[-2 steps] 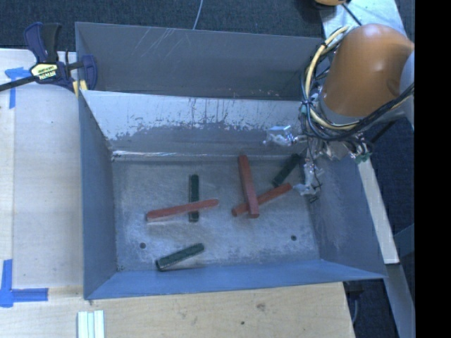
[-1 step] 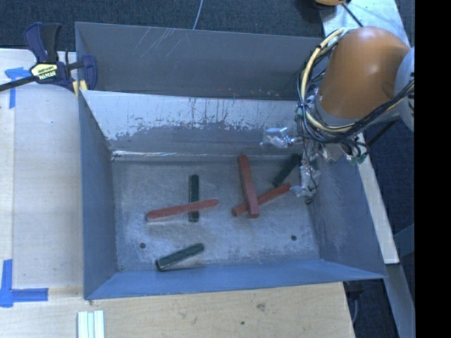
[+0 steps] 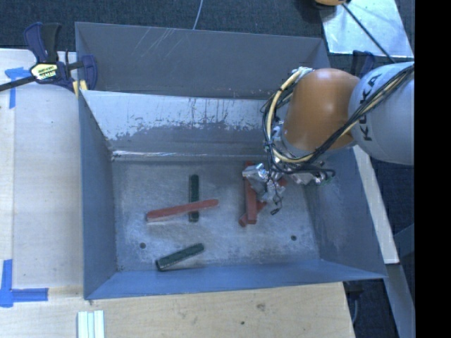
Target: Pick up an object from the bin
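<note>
My gripper [image 3: 266, 183] hangs low in the right half of the bin, below the orange cover of the wrist. Right under it and slightly to its left lies a short dark red stick [image 3: 249, 206], lengthwise towards the front; its upper end sits at the gripper and is partly hidden by it. Whether that stick is touched I cannot make out. Further left, a longer red stick [image 3: 182, 210] lies flat across a short dark green stick [image 3: 193, 189], the two forming a cross.
Another dark green stick [image 3: 180, 256] lies near the front wall, left of centre. The bin's sloping right wall is close to the arm. Bare floor stretches between the crossed sticks and the gripper.
</note>
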Motion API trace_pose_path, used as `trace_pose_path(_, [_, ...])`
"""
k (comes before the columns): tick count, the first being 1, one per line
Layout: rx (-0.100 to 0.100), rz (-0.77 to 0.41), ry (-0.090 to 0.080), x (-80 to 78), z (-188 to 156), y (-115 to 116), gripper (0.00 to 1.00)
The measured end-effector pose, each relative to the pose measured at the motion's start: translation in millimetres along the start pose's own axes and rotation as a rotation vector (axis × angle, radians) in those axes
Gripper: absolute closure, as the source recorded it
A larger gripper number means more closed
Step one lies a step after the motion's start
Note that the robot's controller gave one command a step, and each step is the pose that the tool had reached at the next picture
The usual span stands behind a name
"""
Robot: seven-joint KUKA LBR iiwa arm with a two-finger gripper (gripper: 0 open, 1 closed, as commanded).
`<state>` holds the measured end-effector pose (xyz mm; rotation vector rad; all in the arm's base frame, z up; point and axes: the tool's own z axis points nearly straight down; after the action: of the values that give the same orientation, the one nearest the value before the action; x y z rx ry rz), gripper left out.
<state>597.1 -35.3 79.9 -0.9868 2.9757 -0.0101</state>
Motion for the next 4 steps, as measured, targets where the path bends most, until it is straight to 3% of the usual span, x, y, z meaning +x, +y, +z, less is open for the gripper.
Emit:
trace_pose_path(1, [0.001, 0.0, -0.003, -0.5, 0, 0, 1.0])
trace_pose_path(2, [0.015, -0.156, -0.016, -4.7, 0, 17, 1.0])
trace_pose_path(3, [-0.012, -0.364, 0.004, -16.1, -42, 42, 1.0])
trace_pose_path(4, [-0.007, -0.129, 0.0, -34.9, -88, 52, 0.0])
